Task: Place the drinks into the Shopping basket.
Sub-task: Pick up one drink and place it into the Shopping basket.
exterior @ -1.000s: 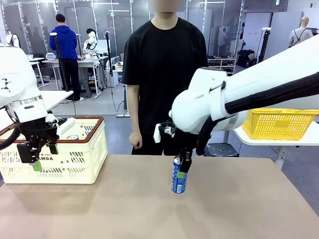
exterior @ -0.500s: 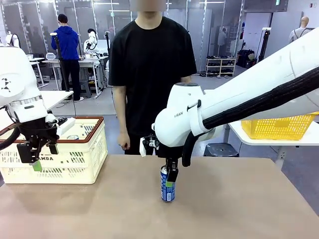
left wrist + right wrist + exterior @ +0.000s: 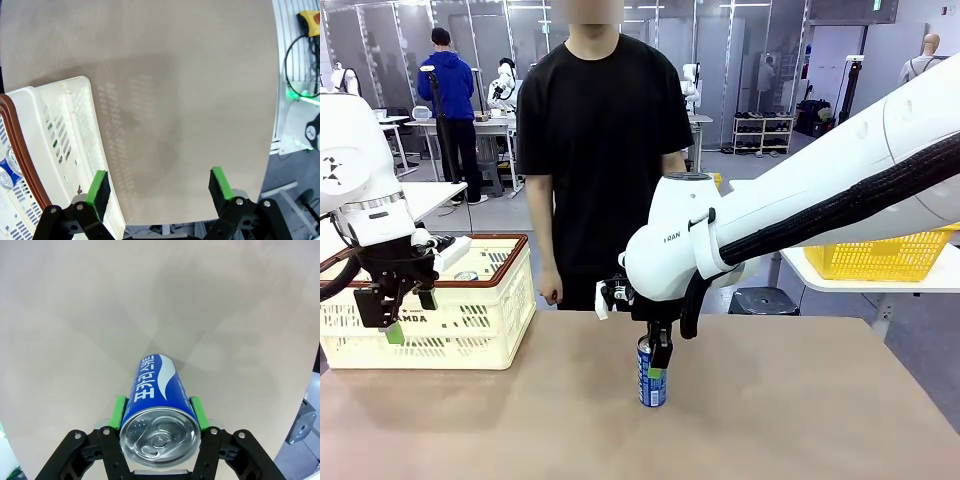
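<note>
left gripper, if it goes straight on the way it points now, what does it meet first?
Probably the bare brown tabletop: the left gripper points down at it, beside the cream-white slotted plastic basket. Depth unclear.

Likely robotics lab: glass partitions [image 3: 740, 60], workbenches [image 3: 485, 128] behind, white robot arm [image 3: 840, 190] over table [image 3: 770, 420].

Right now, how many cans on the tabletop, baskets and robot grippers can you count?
Cans on the tabletop: 1, the blue can
Baskets: 2, the cream Shopping basket and the yellow basket
Grippers: 2, the left gripper and the right gripper
Total: 5
</note>
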You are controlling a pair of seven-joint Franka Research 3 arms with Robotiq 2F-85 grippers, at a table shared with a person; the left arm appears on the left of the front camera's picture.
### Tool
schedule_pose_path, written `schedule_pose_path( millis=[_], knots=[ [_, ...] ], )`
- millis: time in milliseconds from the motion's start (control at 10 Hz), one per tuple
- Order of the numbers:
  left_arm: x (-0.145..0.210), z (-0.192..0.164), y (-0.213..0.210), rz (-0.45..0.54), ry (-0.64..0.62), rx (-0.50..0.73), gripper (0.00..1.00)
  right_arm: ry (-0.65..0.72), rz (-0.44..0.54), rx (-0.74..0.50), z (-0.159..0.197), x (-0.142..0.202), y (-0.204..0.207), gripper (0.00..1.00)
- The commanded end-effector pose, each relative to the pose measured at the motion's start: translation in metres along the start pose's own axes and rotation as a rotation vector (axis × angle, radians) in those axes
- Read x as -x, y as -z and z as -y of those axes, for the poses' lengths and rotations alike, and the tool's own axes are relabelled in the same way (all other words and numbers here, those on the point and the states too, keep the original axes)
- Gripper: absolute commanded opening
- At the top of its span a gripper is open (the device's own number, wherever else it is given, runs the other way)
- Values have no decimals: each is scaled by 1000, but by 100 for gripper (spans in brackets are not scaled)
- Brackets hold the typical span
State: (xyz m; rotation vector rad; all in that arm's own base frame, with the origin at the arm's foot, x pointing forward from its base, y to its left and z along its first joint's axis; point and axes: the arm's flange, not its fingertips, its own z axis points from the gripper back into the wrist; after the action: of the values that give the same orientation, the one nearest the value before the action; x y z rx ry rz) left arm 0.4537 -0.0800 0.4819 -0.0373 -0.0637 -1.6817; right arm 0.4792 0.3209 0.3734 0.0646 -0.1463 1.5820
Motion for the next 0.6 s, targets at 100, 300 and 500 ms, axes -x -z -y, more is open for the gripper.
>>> schedule_pose_path(
  millis=[100, 300, 500],
  knots=[
    [0, -2, -2, -7, -6, -1, 100, -16, -32, 38, -4, -4, 0, 86],
    [0, -2, -2, -7, -6, -1, 100, -33, -45, 25, -7, -5, -4, 100],
    [0, -2, -2, -7, -6, -1, 100, -44, -40, 7, -8, -3, -7, 100]
  ],
)
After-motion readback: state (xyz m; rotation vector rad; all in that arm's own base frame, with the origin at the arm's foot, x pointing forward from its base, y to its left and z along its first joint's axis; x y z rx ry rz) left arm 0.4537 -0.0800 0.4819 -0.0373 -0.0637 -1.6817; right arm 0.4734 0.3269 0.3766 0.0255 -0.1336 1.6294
